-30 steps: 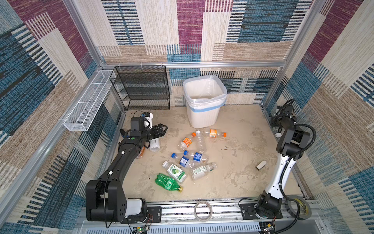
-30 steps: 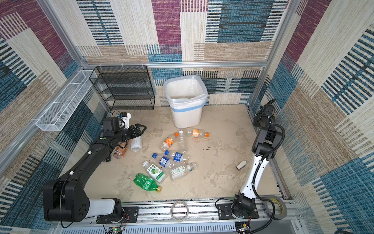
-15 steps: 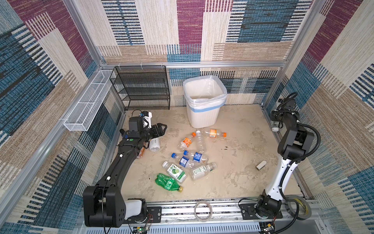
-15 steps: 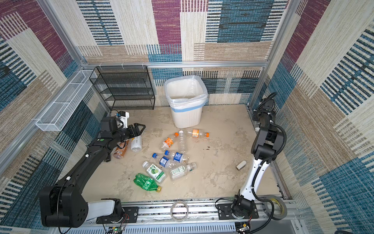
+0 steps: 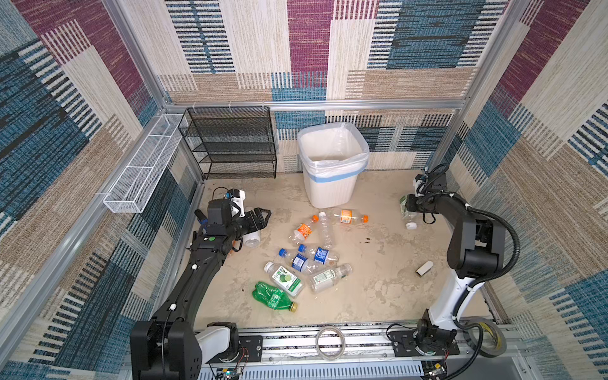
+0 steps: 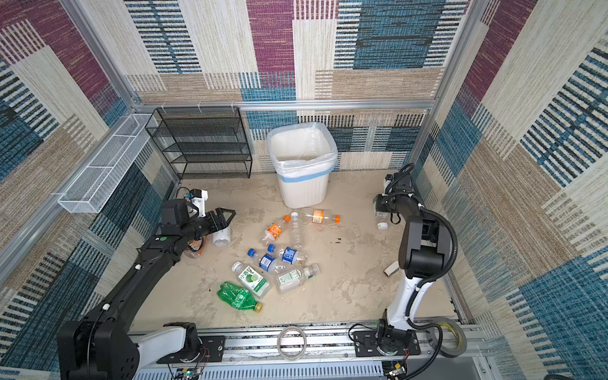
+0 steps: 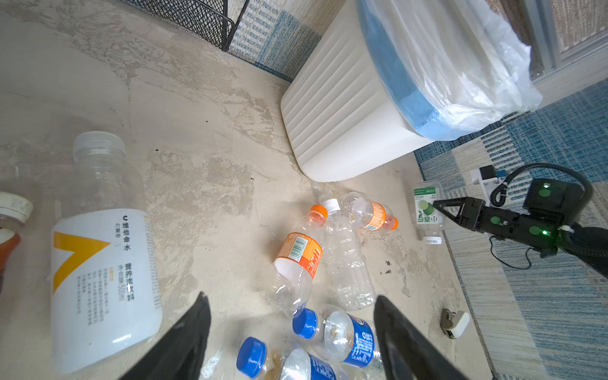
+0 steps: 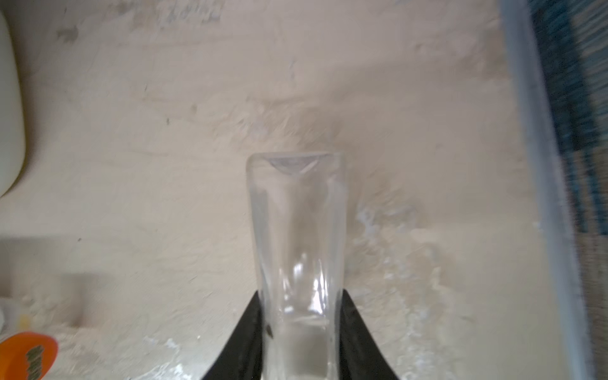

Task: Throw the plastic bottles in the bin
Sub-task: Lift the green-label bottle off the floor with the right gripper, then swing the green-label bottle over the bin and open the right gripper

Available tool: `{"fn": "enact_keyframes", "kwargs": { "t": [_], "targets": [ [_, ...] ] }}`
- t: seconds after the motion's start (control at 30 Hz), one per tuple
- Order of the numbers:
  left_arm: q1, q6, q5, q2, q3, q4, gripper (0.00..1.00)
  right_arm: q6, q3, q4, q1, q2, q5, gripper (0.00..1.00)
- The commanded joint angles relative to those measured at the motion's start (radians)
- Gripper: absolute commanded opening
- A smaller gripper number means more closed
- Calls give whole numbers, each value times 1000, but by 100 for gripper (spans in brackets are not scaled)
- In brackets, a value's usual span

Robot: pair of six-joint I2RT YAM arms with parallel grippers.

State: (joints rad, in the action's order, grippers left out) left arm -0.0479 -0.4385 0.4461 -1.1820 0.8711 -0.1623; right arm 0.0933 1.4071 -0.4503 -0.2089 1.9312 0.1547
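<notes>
The white ribbed bin [image 5: 332, 184] [image 6: 304, 190] [image 7: 345, 125] with its blue-banded bag stands at the back of the floor. Several plastic bottles lie in front of it: orange-labelled ones [image 5: 304, 230], blue-capped ones [image 5: 309, 260] [image 7: 335, 335] and a crushed green one [image 5: 273, 296]. My right gripper [image 5: 408, 205] [image 8: 297, 296] is shut on a clear green-labelled bottle [image 5: 405, 212] [image 6: 380, 214] [image 7: 426, 210] [image 8: 296, 230], cap downward, near the right wall. My left gripper [image 5: 261, 217] [image 6: 227, 218] [image 7: 292, 316] is open above the floor beside a white-labelled bottle [image 5: 252, 237] [image 7: 105, 279].
A black mesh rack [image 5: 230, 144] stands at the back left and a white wire basket [image 5: 141, 174] hangs on the left wall. A small grey-white object [image 5: 424, 268] lies near the right arm. Tape rolls [image 5: 330, 342] [image 5: 483, 335] rest on the front rail.
My right gripper has swung left, away from the right wall, carrying the green-labelled bottle. The left arm has barely moved.
</notes>
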Motion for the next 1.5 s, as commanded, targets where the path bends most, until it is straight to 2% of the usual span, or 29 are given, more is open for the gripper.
{"fn": "enact_keyframes", "kwargs": {
  "t": [0.0,0.2,0.47,0.53,0.73,0.8,0.97,1.13,1.27,1.4,1.47],
  "targets": [
    [0,13,-13,24,-16,-4,79,-35,-21,41,5,-15,11,40],
    [0,29,-22,50,-36,-28,79,-37,-26,47,10,10,5,60],
    [0,44,-30,69,-42,-41,79,-43,-19,57,23,47,-13,61],
    [0,47,-31,74,-42,-47,79,-43,-12,53,26,51,-36,57],
    [0,51,-37,84,-50,-51,79,-58,-20,68,38,-7,-37,34],
    [0,49,-37,88,-59,-47,79,-67,-43,87,50,-56,-37,32],
    [0,47,-40,94,-79,-29,79,-115,-161,198,97,-261,46,30],
    [0,43,-27,96,-90,-4,79,-151,-306,378,165,-538,65,30],
    [0,50,-24,105,-93,5,79,-209,-498,676,202,-834,154,33],
    [0,49,-25,125,-99,15,79,-251,-688,991,217,-1102,112,36],
    [0,50,-29,136,-98,10,79,-264,-714,1094,217,-1166,84,37]
  ]
}}
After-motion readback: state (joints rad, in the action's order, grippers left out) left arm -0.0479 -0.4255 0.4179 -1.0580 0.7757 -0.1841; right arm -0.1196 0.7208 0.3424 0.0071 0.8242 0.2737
